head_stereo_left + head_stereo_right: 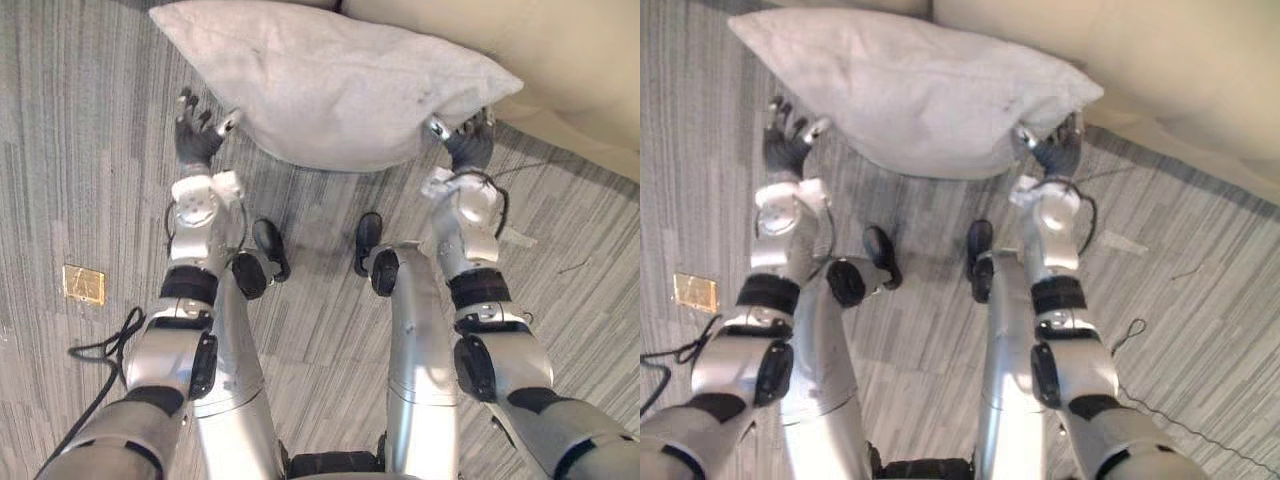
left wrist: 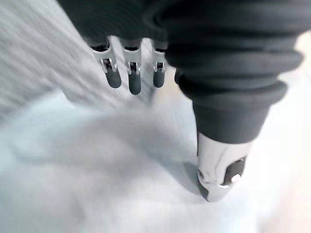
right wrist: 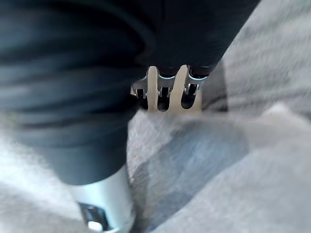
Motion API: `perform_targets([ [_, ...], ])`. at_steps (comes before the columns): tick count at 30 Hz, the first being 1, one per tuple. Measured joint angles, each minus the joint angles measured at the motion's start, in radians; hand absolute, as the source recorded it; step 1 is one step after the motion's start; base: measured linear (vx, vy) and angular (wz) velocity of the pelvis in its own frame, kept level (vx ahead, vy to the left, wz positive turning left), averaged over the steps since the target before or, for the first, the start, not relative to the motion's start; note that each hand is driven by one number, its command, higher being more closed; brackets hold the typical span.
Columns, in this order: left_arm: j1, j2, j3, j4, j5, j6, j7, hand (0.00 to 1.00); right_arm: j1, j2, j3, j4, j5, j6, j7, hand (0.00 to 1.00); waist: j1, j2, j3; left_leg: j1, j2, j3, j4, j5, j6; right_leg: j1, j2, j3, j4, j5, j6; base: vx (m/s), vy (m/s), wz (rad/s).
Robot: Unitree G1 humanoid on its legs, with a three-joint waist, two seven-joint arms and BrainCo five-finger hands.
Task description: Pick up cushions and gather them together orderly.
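A large pale-grey fabric cushion (image 1: 330,80) lies crosswise between the two arms, ahead of the robot and over the grey striped carpet floor (image 1: 80,150). The left robot hand (image 1: 198,138) is at the cushion's left edge, fingers spread and straight, thumb laid on the fabric. The right robot hand (image 1: 468,145) is at the right corner, fingers also straight, thumb held apart, with cloth lying against it. Neither hand pinches the cover, so the cushion does not look held yet. I cannot tell whether it is clear of the carpet.

The task seems to be at an early stage, with one cushion being reached for and no ordered group in sight. A broad cream upholstered surface (image 1: 560,60) runs along the far right, just behind the cushion's right corner. It may be where the cushions gather, though that is unclear. Its edge leaves little room on the right. The carpet to the left is open, with a small brass-coloured square floor plate (image 1: 84,284) well apart.
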Motion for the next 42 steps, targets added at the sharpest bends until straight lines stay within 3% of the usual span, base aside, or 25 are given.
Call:
perform_targets([
  [1, -0.018, -0.004, 0.0, -0.002, 0.0, -0.001, 0.02, 0.0, -0.016, 0.016, 0.006, 0.0, 0.014, 0.0, -0.013, 1.0, -0.007, 0.0, 0.0, 0.0, -0.001, -0.001, -0.01, 0.002, -0.002, 0.002, 0.0, -0.002, -0.013, 0.004, 0.003, -0.02, 0.012, -0.04],
  [2, -0.026, -0.004, 0.001, -0.001, 0.0, -0.001, 0.034, 0.0, -0.025, 0.019, 0.018, 0.0, 0.019, 0.0, -0.02, 1.0, -0.012, 0.0, 0.0, 0.0, -0.001, 0.0, -0.017, 0.005, -0.002, 0.003, 0.001, -0.003, -0.021, 0.007, 0.007, -0.02, 0.018, -0.04],
  [3, -0.034, -0.005, -0.001, -0.002, 0.0, -0.001, 0.048, 1.0, -0.033, 0.025, 0.023, 0.0, 0.021, 0.0, -0.025, 1.0, -0.015, 0.0, 0.0, 0.0, -0.002, 0.0, -0.023, 0.007, -0.002, 0.005, 0.001, -0.004, -0.029, 0.01, 0.007, 0.0, 0.0, 0.0],
  [13, -0.047, -0.001, -0.004, -0.038, -0.019, -0.001, 0.122, 1.0, -0.05, 0.053, 0.066, 0.0, 0.123, -0.001, -0.074, 1.0, -0.022, 0.0, 0.0, 0.031, -0.005, 0.007, -0.034, 0.01, -0.005, 0.029, 0.003, 0.002, -0.039, 0.016, 0.008, -0.01, 0.004, 0.0],
  [17, -0.023, -0.005, -0.008, -0.098, -0.02, -0.001, 0.138, 1.0, 0.016, 0.053, 0.104, -0.091, 0.136, -0.023, -0.075, 1.0, -0.023, 0.0, -0.001, 0.092, -0.004, 0.008, -0.065, 0.02, -0.005, 0.092, 0.003, -0.006, -0.074, 0.028, 0.003, -0.05, 0.003, -0.01],
  [20, 0.039, -0.022, -0.047, -0.194, -0.019, -0.021, 0.138, 1.0, 0.098, 0.056, 0.109, -0.178, 0.136, -0.044, -0.075, 1.0, -0.022, -0.001, -0.003, 0.184, -0.008, 0.012, -0.116, 0.031, -0.009, 0.186, 0.003, -0.012, -0.125, 0.037, 0.003, -0.06, -0.016, 0.01],
  [28, 0.369, -0.149, -0.164, -0.476, 0.009, -0.104, 0.137, 1.0, 0.491, 0.071, 0.137, -0.533, 0.098, -0.121, -0.075, 1.0, -0.02, 0.002, -0.021, 0.588, -0.039, 0.034, -0.349, 0.058, -0.036, 0.594, 0.014, -0.027, -0.374, 0.072, 0.007, 0.02, -0.037, -0.02],
  [32, 0.63, -0.225, -0.238, -0.614, 0.014, -0.119, 0.13, 1.0, 0.765, 0.094, 0.152, -0.699, 0.046, -0.138, -0.056, 1.0, -0.019, 0.004, -0.132, 0.771, -0.043, 0.059, -0.447, 0.058, -0.038, 0.774, 0.025, -0.028, -0.492, 0.081, 0.014, 0.16, 0.019, -0.13],
  [34, 0.713, -0.239, -0.25, -0.66, 0.013, -0.12, 0.121, 1.0, 0.85, 0.091, 0.172, -0.746, 0.025, -0.142, -0.037, 1.0, -0.01, 0.004, -0.149, 0.853, -0.043, 0.066, -0.473, 0.055, -0.042, 0.85, 0.028, -0.03, -0.52, 0.082, 0.017, 0.14, 0.027, -0.27],
  [36, 0.813, -0.243, -0.251, -0.71, 0.013, -0.121, 0.093, 1.0, 0.959, 0.091, 0.193, -0.791, -0.001, -0.148, 0.004, 1.0, 0.001, 0.019, -0.193, 0.949, -0.033, 0.073, -0.507, 0.018, -0.062, 0.932, 0.041, -0.033, -0.553, 0.081, 0.02, 0.11, 0.025, -0.36],
  [40, 0.868, -0.236, -0.252, -0.738, 0.002, -0.129, 0.08, 1.0, 1.03, 0.084, 0.21, -0.791, -0.03, -0.151, 0.039, 1.0, 0.001, 0.03, -0.228, 1.057, -0.016, 0.107, -0.521, -0.034, -0.078, 1.004, 0.038, -0.064, -0.557, 0.084, 0.027, 0.04, 0.021, -0.35],
  [42, 0.893, -0.214, -0.257, -0.737, 0.001, -0.133, 0.07, 1.0, 1.03, 0.083, 0.211, -0.746, -0.031, -0.15, 0.056, 1.0, -0.005, 0.028, -0.245, 1.122, -0.02, 0.135, -0.571, -0.037, -0.076, 1.029, 0.012, -0.12, -0.581, 0.095, 0.043, 0.02, 0.012, -0.43],
])
